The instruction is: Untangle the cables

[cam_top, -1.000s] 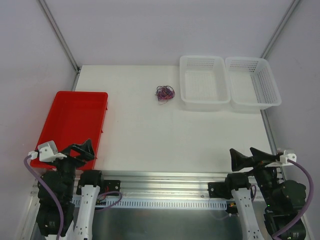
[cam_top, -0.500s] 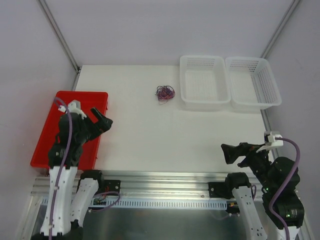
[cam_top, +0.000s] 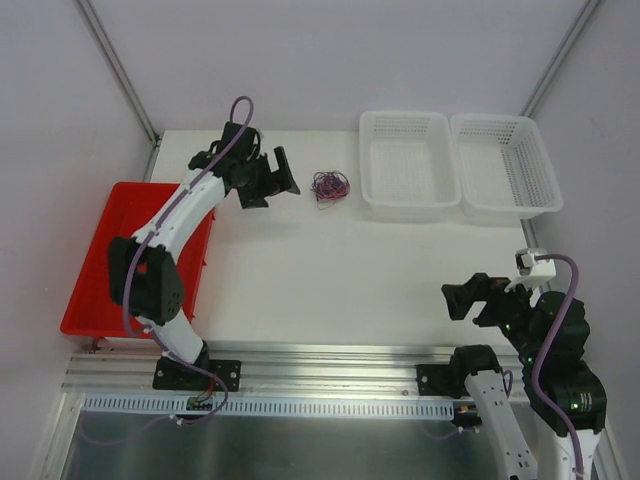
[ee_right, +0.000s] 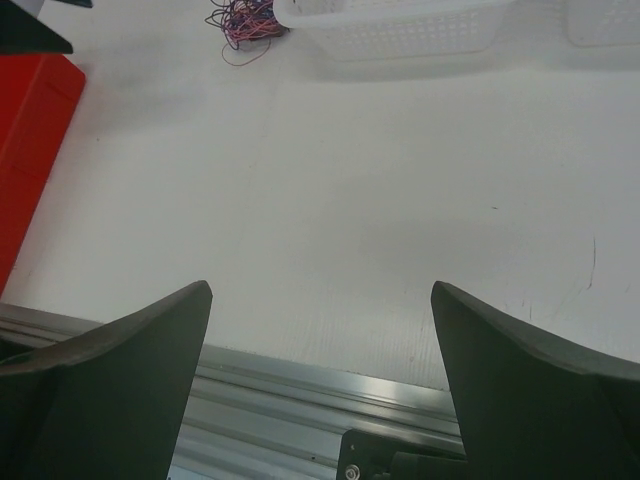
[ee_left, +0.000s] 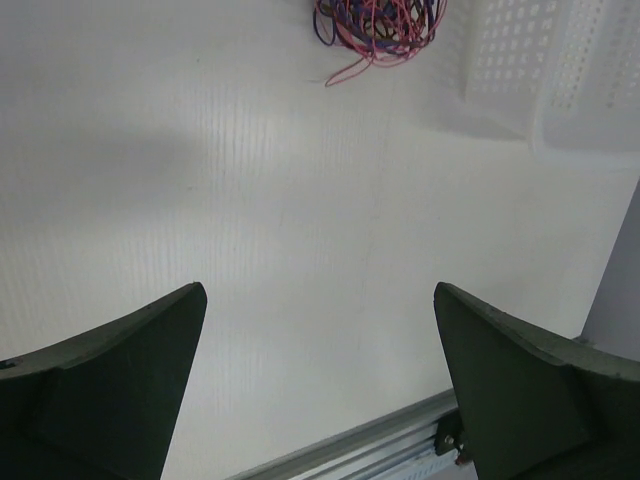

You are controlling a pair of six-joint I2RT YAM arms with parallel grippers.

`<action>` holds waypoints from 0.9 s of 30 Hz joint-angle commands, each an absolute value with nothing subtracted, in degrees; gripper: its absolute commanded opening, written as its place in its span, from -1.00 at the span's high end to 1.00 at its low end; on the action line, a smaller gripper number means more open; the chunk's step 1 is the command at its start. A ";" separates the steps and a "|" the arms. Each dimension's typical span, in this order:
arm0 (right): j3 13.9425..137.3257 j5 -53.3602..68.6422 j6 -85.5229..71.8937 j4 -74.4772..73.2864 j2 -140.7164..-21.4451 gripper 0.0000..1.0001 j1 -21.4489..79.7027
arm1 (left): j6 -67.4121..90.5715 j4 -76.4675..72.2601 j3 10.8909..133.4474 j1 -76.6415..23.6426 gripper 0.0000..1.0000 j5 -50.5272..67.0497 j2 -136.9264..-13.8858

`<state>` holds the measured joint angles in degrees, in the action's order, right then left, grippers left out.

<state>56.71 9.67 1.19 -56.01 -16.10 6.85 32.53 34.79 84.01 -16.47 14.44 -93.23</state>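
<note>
Nothing of the untangling is done yet, as I judge it. The cables (cam_top: pixel 329 186) lie as one small knot of purple, pink and dark loops on the far middle of the tabletop (cam_top: pixel 300 280), just left of the left basket (cam_top: pixel 405 116). A single pink strand curls out of the knot on its near side. No strand has been drawn clear of the others. Both baskets, the left one and the right basket (cam_top: pixel 490 120), hold nothing that I can see, and so does the bare part of the red tray (cam_top: pixel 100 285) at the left.

My left arm (cam_top: pixel 190 205) reaches out to the far left of the tabletop, and its jaws stand wide apart with nothing in them, just left of the knot and not touching it. From my left wrist the cables (ee_left: pixel 378 22) sit ahead at the top edge, with bare tabletop between my fingers. My right arm (cam_top: pixel 510 310) hangs at the near right edge, well apart from the knot. Its jaws are also wide apart and empty. From that wrist the cables (ee_right: pixel 245 20) show only as a small tuft far off to the left.

So all the work is left: getting onto the knot, pinning it with one pair of jaws, and teasing the strands loose one by one. The wires look hair-thin and springy, so I expect them to slip and drag the whole bunch along.
</note>
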 commanded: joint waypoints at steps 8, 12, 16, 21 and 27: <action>53.27 12.30 1.50 -52.56 -16.17 -0.93 7.47 | 41.92 27.08 105.11 -23.38 -0.98 0.27 -117.75; 51.07 14.94 1.14 -52.21 -16.87 -0.93 7.47 | 42.19 21.19 109.33 -24.70 -0.97 -3.77 -124.53; 49.66 15.82 1.23 -51.95 -17.23 -0.93 7.47 | 42.19 20.04 114.60 -24.79 -0.92 -3.69 -131.12; 49.22 16.52 0.97 -51.77 -17.84 -0.93 7.38 | 42.10 19.42 114.27 -25.40 -0.48 -2.64 -135.61; 49.92 20.73 1.76 -52.29 -19.42 -0.93 7.47 | 40.53 16.44 102.52 -26.63 0.91 -3.69 -129.65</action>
<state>49.41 16.64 1.52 -54.57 -17.72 7.16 42.19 17.69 108.29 -25.19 -1.96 -134.96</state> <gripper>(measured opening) 0.969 0.123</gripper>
